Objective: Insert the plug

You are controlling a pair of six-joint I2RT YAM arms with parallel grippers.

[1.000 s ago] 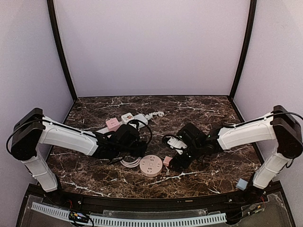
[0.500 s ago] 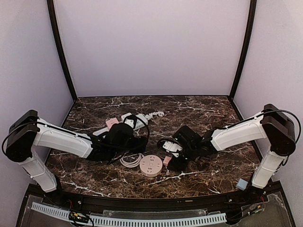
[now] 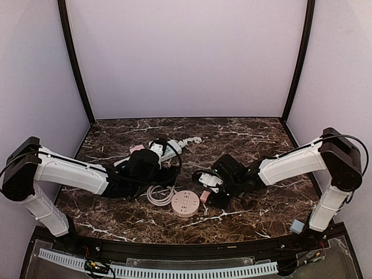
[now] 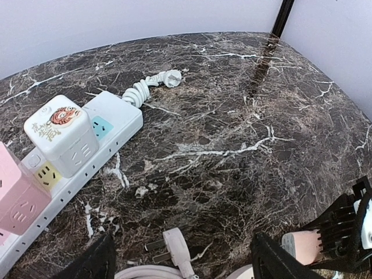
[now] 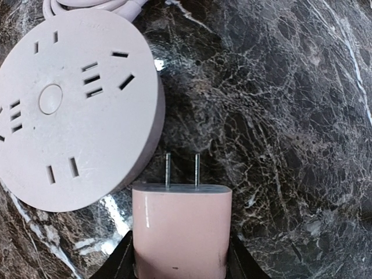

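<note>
The pink plug [image 5: 181,221] lies on the marble with its two metal prongs pointing away from the wrist, just right of the round pink socket [image 5: 70,107]. My right gripper [image 5: 181,258] is shut on the plug, one black finger pressed against each side. From above, the plug [image 3: 205,197] sits beside the round socket [image 3: 186,204] under the right gripper [image 3: 210,197]. My left gripper [image 4: 183,247] hangs open over the table, holding nothing, above a white three-pin plug [image 4: 174,247] on the socket's cable.
A white power strip [image 4: 110,131] lies at the back left with a white cube adapter [image 4: 61,142] and a pink cube adapter [image 4: 14,195] on it. The round socket's cable [image 3: 158,197] is coiled to its left. A small blue block [image 3: 297,226] sits by the right base.
My right gripper has closed from wide open onto the pink plug. The left arm has slid a little toward the power strip, its gripper still open.
</note>
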